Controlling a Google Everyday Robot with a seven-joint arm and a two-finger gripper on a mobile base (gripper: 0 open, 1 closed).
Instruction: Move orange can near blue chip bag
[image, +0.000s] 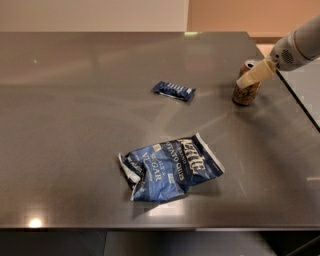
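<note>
The orange can (246, 96) stands upright near the table's right edge, at the far right. My gripper (248, 78) comes in from the upper right and sits right at the can's upper part, covering some of its top. The blue chip bag (172, 167) lies crumpled and flat at the middle front of the table, well to the left of and in front of the can.
A small dark blue snack bar wrapper (173, 90) lies between the can and the table's middle. The grey metal table (75, 125) ends just right of the can, with a drop beyond its right edge (300, 102).
</note>
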